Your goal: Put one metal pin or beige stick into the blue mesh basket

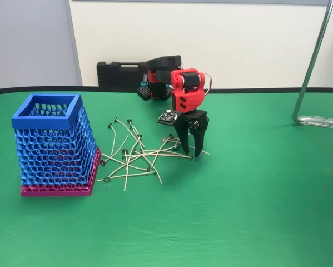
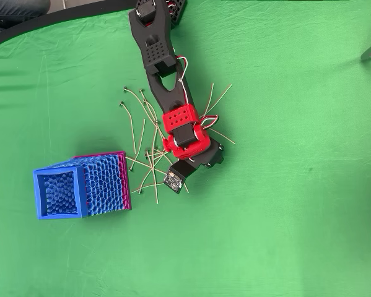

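Note:
A loose pile of thin beige sticks with small metal discs at their ends lies on the green table, seen also in the overhead view as beige sticks. The blue mesh basket stands upright on its magenta base left of the pile, the basket close to the nearest sticks. My red and black gripper points straight down at the right end of the pile, tips at table level. Its black fingers stand slightly apart, and a few sticks run past the tips. The overhead view shows the fingertips plainly.
A black case lies at the table's back edge behind the arm. A metal stand pole rises at the right, its foot on the cloth. Open green cloth spreads to the front and right.

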Controlling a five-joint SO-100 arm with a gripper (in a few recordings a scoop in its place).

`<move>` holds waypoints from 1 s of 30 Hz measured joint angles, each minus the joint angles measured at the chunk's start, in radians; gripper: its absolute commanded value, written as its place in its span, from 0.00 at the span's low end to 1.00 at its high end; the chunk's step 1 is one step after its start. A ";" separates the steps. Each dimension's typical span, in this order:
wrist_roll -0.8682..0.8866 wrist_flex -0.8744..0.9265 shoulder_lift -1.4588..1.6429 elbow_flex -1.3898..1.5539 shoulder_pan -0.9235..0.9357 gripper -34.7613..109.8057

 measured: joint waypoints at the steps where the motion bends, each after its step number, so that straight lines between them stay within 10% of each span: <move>1: 0.000 0.000 0.000 0.000 0.002 0.37; 30: 0.000 0.000 -0.046 -0.025 0.002 0.32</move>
